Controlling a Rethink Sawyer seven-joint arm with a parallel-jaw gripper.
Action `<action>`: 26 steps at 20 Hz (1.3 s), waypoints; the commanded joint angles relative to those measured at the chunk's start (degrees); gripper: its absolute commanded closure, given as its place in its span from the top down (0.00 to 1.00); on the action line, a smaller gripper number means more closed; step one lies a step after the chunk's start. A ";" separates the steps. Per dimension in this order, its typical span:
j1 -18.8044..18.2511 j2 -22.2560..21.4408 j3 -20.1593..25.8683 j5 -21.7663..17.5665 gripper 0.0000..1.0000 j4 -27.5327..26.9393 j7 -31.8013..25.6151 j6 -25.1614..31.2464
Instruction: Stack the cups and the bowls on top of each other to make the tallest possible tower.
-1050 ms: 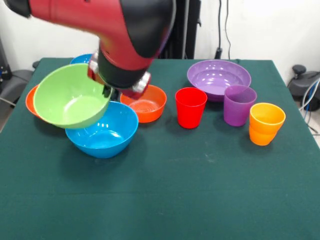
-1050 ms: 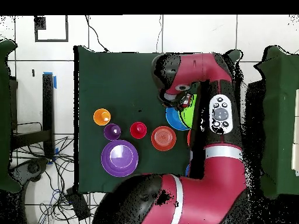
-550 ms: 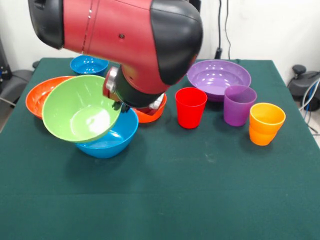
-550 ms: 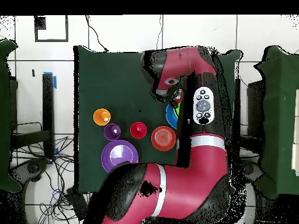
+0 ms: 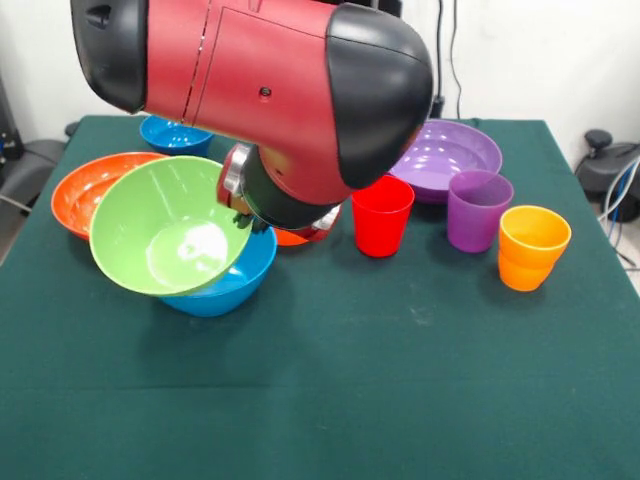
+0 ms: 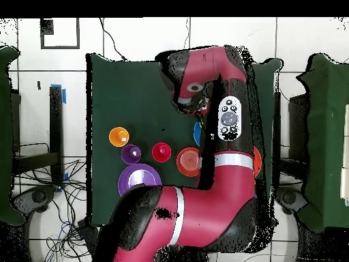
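Since a second ago, arm (image 5: 270,90) has swung lower and nearer, carrying lime green bowl (image 5: 168,238) down and a bit right; it now overlaps light blue bowl (image 5: 225,285) more and hides most of it in the front view.

Left to right, front view: wide orange-red bowl (image 5: 85,185) at far left, small blue bowl (image 5: 170,133) behind it at the far edge. Green bowl is tilted, mouth facing the camera, held by its right rim — judged so it can be tipped and dropped into the blue one to nest. Whether it touches the blue bowl yet, can't tell. Small orange bowl (image 5: 290,237) is mostly hidden behind the wrist. Red cup (image 5: 381,215), wide purple bowl (image 5: 455,152), purple cup (image 5: 479,208), orange cup (image 5: 532,246) stand upright in a loose row to the right, untouched, apart from each other; probably left for later, narrower pieces on top.

Pincer (image 5: 243,217): tips sit at the green bowl's right rim, bowl hangs left of and below it. It appears clamped on that rim since the bowl is aloft, fingers themselves barely visible under the wrist housing.

Overhead view: arm covers the bowl and pincer; only a sliver of blue shows.
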 commanded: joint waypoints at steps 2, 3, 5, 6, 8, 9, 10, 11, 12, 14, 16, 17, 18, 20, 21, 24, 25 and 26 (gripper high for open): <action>2.12 0.33 2.89 -3.44 0.00 -5.41 -18.31 8.84; 2.46 0.08 2.89 -3.05 0.00 -5.49 -17.83 9.40; 2.91 -0.22 2.64 -3.02 0.00 -5.58 -17.89 9.94; 3.22 -0.35 2.55 -3.07 0.00 -5.73 -17.94 10.32; 3.75 -0.99 2.35 -3.20 0.00 -5.62 -18.85 11.31; 3.97 -1.05 2.36 -3.28 0.00 -5.87 -19.25 11.84; 3.99 -1.28 2.33 -2.99 0.00 -5.59 -19.06 12.03; 3.98 -1.76 2.26 -2.69 0.00 -5.27 -18.92 12.24; 3.97 -2.24 2.18 -2.40 0.00 -4.94 -18.77 12.45; 3.80 -3.50 2.09 -2.19 0.00 -4.21 -19.88 13.07; 3.58 -4.71 2.09 -2.02 0.00 -3.71 -20.85 13.87; 3.62 -5.46 1.91 -2.03 0.00 -3.57 -20.80 14.23; 3.59 -5.91 1.88 -1.96 0.00 -3.34 -20.79 14.46; 3.22 -7.13 1.69 -1.64 0.00 -2.70 -20.36 14.68; 3.09 -7.52 1.70 -1.69 0.00 -2.69 -20.62 15.00; 3.00 -8.64 1.64 -1.99 0.00 -2.48 -21.24 15.32; 2.99 -8.80 1.68 -2.08 0.00 -2.63 -21.36 15.48; 2.98 -8.96 1.71 -2.18 0.00 -2.78 -21.48 15.65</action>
